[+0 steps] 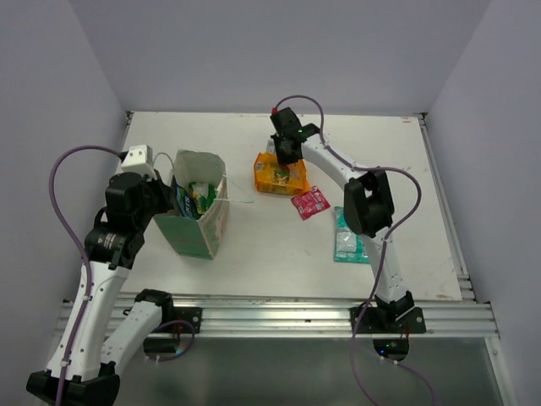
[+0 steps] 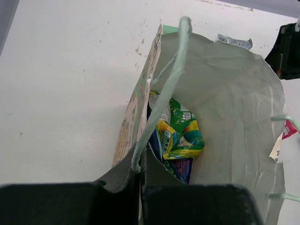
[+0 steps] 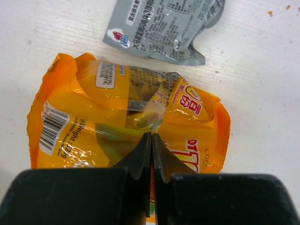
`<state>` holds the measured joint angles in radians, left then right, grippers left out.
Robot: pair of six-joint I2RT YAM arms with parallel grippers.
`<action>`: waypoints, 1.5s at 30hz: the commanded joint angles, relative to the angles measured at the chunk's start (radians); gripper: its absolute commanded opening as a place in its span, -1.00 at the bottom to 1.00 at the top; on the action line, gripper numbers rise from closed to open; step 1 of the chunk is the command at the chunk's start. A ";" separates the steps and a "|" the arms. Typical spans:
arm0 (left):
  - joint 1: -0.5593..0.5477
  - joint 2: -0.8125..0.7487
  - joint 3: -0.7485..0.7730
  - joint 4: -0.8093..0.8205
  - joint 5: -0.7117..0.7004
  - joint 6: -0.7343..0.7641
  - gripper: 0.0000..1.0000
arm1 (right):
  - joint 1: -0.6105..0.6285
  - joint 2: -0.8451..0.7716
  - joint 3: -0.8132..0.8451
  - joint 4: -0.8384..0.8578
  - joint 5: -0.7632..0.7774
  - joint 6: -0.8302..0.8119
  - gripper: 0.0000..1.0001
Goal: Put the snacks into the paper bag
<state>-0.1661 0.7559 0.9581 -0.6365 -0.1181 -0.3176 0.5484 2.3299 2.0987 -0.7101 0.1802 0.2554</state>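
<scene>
Top external view: paper bag (image 1: pixel 207 228) stands upright at the table's (image 1: pixel 254 254) left, its rim pinched by the closed left gripper (image 2: pixel 140 161). Green packet (image 2: pixel 183 131) and dark blue packet (image 2: pixel 180 169) are inside. Outstanding on the table: orange packet (image 3: pixel 70 117), red packet (image 1: pixel 310 202), teal packet (image 1: pixel 345 243), silver-grey packet (image 3: pixel 159 26). Right gripper (image 3: pixel 151 140) is closed tight on the orange packet, apparently nipping its film; packet not lifted. Judged roughly midway.
</scene>
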 commanded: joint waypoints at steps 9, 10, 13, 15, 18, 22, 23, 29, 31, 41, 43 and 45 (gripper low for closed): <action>-0.004 0.003 0.005 0.000 0.011 0.028 -1.00 | -0.002 -0.196 -0.033 -0.075 -0.005 -0.036 -1.00; -0.004 0.002 0.007 0.000 0.011 0.028 -1.00 | -0.002 -0.223 -0.017 -0.086 -0.014 -0.030 -1.00; -0.004 0.000 0.002 0.000 0.014 0.028 -1.00 | -0.001 -0.267 0.064 -0.129 -0.056 -0.021 -1.00; -0.004 -0.001 -0.001 0.000 0.018 0.026 -1.00 | 0.001 -0.274 0.140 -0.175 -0.083 -0.018 -1.00; -0.004 -0.004 -0.004 0.001 0.023 0.026 -1.00 | 0.016 -0.290 0.240 -0.232 -0.103 -0.027 -1.00; -0.004 -0.003 -0.005 0.004 0.026 0.025 -1.00 | 0.070 -0.305 0.374 -0.279 -0.123 -0.039 -1.00; -0.004 -0.001 -0.007 0.006 0.031 0.025 -1.00 | 0.076 -0.305 0.401 -0.285 -0.131 -0.036 -1.00; -0.004 0.002 -0.009 0.006 0.040 0.023 -1.00 | 0.154 -0.352 0.509 -0.199 -0.177 0.041 -1.00; -0.004 0.003 -0.009 0.008 0.044 0.023 -1.00 | 0.186 -0.385 0.494 -0.140 -0.215 0.089 -1.00; -0.004 -0.001 -0.001 0.000 0.048 0.020 -1.00 | 0.332 -0.374 0.543 0.136 -0.329 0.243 -1.00; -0.004 -0.003 -0.001 -0.002 0.046 0.020 -1.00 | 0.357 -0.359 0.532 0.135 -0.353 0.257 -1.00; -0.004 -0.006 0.001 -0.005 0.043 0.020 -1.00 | 0.381 -0.339 0.500 0.146 -0.367 0.266 -1.00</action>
<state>-0.1661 0.7586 0.9573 -0.6342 -0.0822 -0.3176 0.9009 1.9968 2.5782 -0.7311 -0.1249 0.4606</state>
